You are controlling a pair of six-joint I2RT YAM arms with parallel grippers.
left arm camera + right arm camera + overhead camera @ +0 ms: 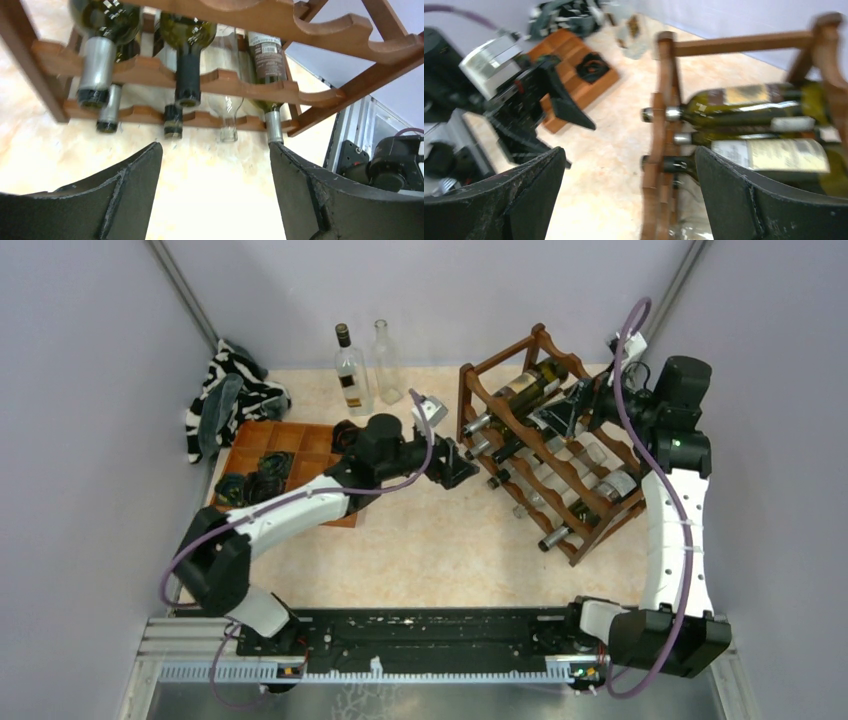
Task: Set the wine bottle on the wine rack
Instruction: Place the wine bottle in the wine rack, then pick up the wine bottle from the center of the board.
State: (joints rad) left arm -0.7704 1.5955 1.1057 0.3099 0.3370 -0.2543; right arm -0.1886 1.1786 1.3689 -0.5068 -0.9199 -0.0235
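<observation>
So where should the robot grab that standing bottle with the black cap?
The black-capped bottle stands upright, so its straight body, below the shoulder, is likely the best part to pinch, level across. Come from the front, the arms' side: the clear bottle stands close on its right and the wall is behind.

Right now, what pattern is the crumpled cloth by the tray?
Crumpled cloth: black-and-white zebra stripes, best in top view.

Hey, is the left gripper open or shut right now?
Open. The left gripper shows its fingers wide apart, nothing between them, just short of the wine rack.
</observation>
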